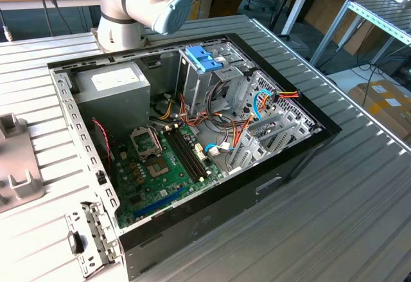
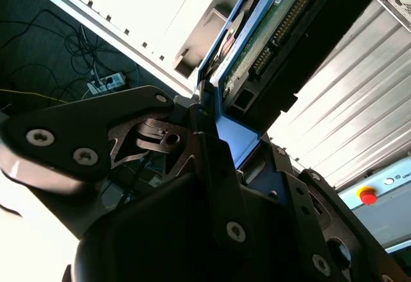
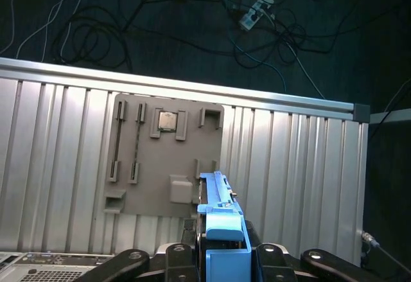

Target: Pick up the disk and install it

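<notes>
Holding the disk (image 2: 276, 31) clenched in my pincer (image 3: 223, 246), away from the computer case (image 1: 257, 198): pickup looks done, I judge; installing inside it remains.

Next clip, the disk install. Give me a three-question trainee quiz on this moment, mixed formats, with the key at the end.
1. True or false: the gripper is shut on the disk.
2. In the first wrist view, what lies beyond the disk? A) a grey fixture plate on the ribbed table; B) a keyboard; C) a cardboard box.
3. Fill in: in the exterior view, the motherboard lies inside the open computer ___.
Key: 1 true; 2 A; 3 case.
</notes>
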### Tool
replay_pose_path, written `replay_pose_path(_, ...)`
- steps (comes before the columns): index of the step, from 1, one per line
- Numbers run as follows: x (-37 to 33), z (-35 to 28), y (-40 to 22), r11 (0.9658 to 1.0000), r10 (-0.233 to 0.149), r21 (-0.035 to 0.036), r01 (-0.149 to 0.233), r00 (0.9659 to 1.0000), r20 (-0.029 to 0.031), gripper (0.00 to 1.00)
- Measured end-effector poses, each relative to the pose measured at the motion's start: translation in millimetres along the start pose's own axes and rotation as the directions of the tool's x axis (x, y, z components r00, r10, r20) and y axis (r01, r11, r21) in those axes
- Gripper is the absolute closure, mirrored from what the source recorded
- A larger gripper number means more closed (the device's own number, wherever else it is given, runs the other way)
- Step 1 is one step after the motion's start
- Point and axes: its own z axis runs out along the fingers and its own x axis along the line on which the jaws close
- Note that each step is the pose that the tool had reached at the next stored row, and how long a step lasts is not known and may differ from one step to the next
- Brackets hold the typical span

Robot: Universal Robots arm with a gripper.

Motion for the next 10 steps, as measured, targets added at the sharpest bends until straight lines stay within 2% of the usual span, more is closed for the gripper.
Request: replay_pose_path(10,2.1,-0.4,-3.4,1.0000,0.000,0.0000,0.000,1.0000,0.0000,0.63)
